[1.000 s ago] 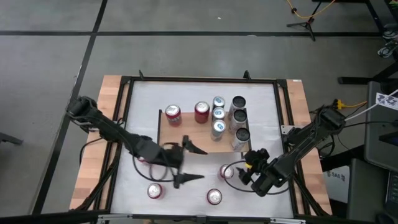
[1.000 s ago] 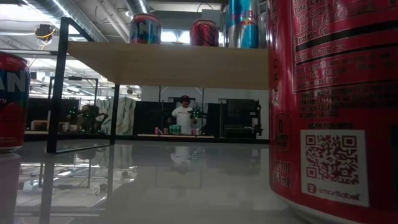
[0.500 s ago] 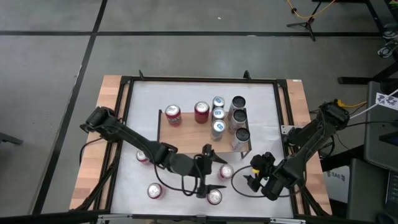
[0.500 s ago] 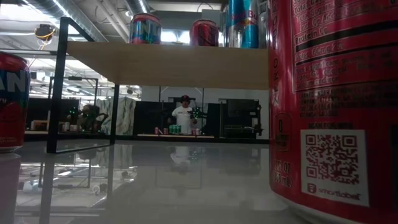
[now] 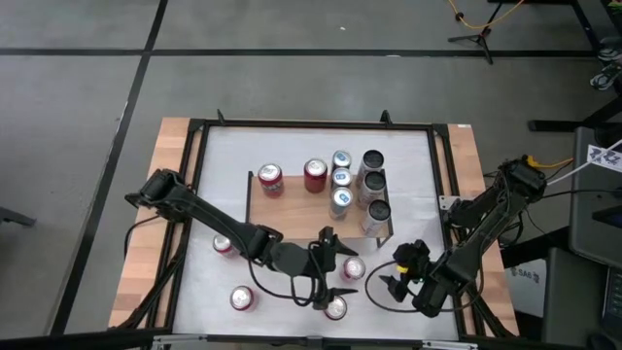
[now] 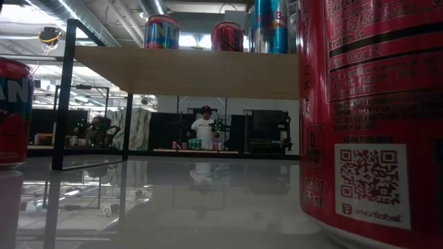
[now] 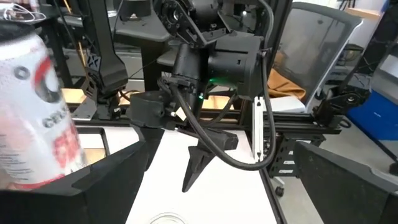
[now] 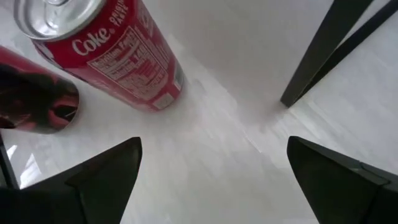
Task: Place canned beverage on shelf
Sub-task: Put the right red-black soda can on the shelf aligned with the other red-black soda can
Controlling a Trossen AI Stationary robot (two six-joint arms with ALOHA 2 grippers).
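The shelf [image 5: 292, 219], a wooden board on thin black legs, stands mid-table with several cans on it [image 6: 187, 72]. A red Coke can [image 5: 352, 268] stands on the white tabletop in front of it. My left gripper [image 5: 338, 270] hovers open, one finger on either side of this can as seen from above. In its wrist view [image 7: 221, 149] a can top [image 7: 165, 218] shows low between the fingers. A blurred pale can [image 7: 31, 106] shows beside one finger; which can it is I cannot tell. My right gripper [image 5: 394, 277] stands open to the right of the Coke can [image 8: 112, 50].
Three more cans stand on the table: at the left [image 5: 223, 245], near left [image 5: 241, 297] and near middle [image 5: 335, 308], the last close beside my left gripper's near finger. A black shelf leg [image 8: 329, 50] rises by my right gripper. A person [image 6: 205, 128] stands far behind.
My left gripper has swung from in front of the shelf's left part toward the table's right and near edges, reaching the red Coke can, and stays open. My right gripper has drawn back a little from that can toward the near right corner, still open.
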